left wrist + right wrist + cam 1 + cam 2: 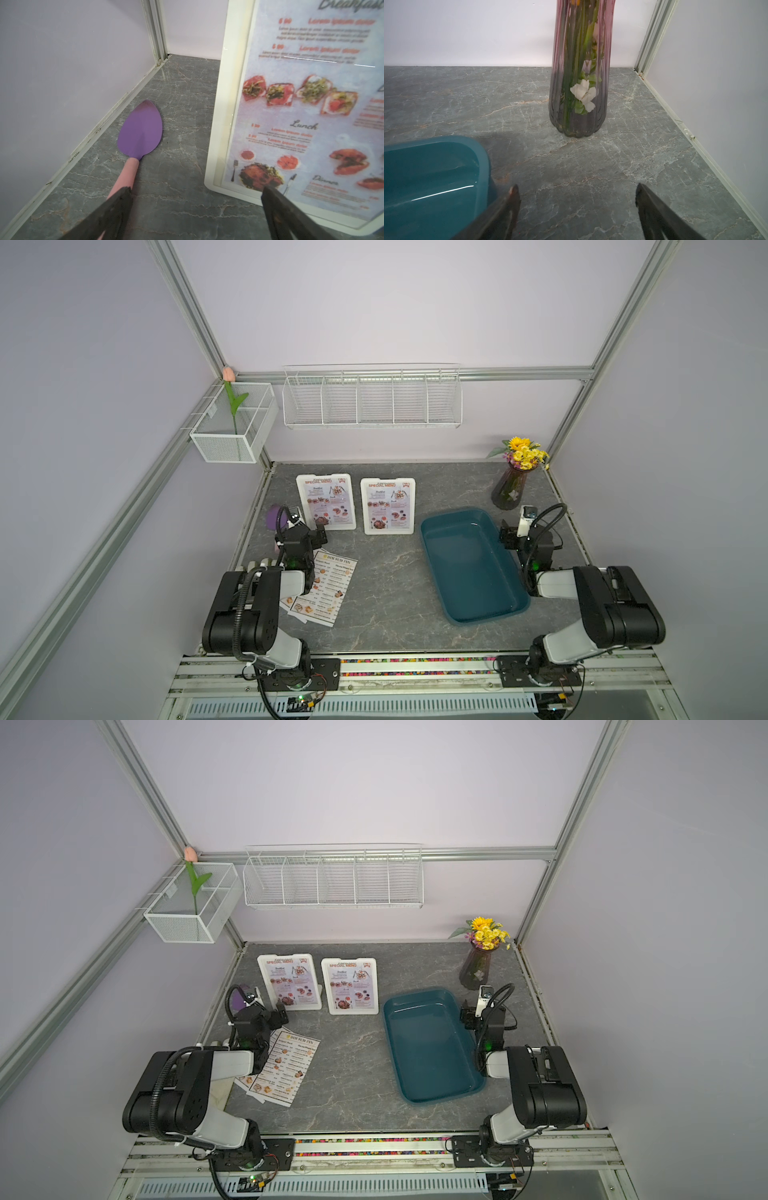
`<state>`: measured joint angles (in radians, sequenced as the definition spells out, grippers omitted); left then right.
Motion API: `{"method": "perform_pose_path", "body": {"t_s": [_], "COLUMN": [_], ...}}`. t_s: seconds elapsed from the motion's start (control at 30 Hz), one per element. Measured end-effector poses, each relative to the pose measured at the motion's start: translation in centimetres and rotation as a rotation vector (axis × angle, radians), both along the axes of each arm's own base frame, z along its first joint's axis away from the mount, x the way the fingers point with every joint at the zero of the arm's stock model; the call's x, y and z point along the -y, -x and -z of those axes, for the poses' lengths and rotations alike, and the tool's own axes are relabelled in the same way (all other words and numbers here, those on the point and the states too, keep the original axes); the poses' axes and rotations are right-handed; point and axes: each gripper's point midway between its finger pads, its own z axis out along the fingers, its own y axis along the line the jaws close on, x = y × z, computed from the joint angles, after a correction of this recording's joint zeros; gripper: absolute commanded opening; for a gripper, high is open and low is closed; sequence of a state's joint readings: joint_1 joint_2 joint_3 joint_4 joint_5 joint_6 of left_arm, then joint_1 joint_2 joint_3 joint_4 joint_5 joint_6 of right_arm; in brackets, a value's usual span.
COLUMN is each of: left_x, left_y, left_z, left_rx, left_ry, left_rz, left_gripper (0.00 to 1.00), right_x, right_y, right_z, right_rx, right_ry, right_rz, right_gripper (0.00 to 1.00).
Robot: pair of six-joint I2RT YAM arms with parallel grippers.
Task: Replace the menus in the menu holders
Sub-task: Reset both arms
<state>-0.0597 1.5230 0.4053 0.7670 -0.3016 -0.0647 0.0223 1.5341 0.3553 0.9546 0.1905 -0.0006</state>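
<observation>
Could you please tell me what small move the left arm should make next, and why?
Probably ease the open left pincer onto the near corner of the left menu holder, which stands just beside it. Both holders show SPECIAL MENU sheets while the DIM SUM INN sheets lie loose on the table, so an old sheet likely comes out first.

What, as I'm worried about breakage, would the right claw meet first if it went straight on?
Probably the glass vase, standing straight ahead of the open right claw; only bare tabletop between, depth unclear.
</observation>
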Motion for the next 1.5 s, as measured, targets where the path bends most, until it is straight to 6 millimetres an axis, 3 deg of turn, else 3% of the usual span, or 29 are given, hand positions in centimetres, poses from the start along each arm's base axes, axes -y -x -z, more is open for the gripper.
{"method": "perform_pose_path", "body": {"t_s": [0.1,0.27,0.4,0.5,0.63,0.83,1.5], "left_x": [-0.3,1.0,0.2,1.2,0.2,0.7,0.4], "left_y": [0.1,-0.2,0.7,0.5,0.6,-0.1,0.0], "left_z": [-0.4,-0.1,-0.4,0.0,-0.8,-1.2,-0.3], "left_rx": [0.016,0.002,0.041,0.012,0.057,0.055,0.009], "left_ry": [-0.001,-0.005,0.001,-0.005,0.002,-0.001,-0.004], "left_rz": [-0.017,0.062,0.016,0.088,0.025,0.055,0.04], "left_gripper": [0.99,0.99,0.99,0.99,0.99,0.99,0.99], "right_x": [0.0,0.0,0.0,0.0,0.0,0.0,0.1], "right_y": [0.0,0.0,0.0,0.0,0.0,0.0,0.0], "right_z": [0.0,0.0,0.0,0.0,0.0,0.0,0.0], "right_rx": [0.0,0.0,0.0,0.0,0.0,0.0,0.0], "right_ry": [0.0,0.0,0.0,0.0,0.0,0.001,0.001], "right_rz": [0.0,0.0,0.0,0.0,0.001,0.003,0.003], "right_gripper": [0.89,0.89,0.89,0.89,0.89,0.89,0.89]}}
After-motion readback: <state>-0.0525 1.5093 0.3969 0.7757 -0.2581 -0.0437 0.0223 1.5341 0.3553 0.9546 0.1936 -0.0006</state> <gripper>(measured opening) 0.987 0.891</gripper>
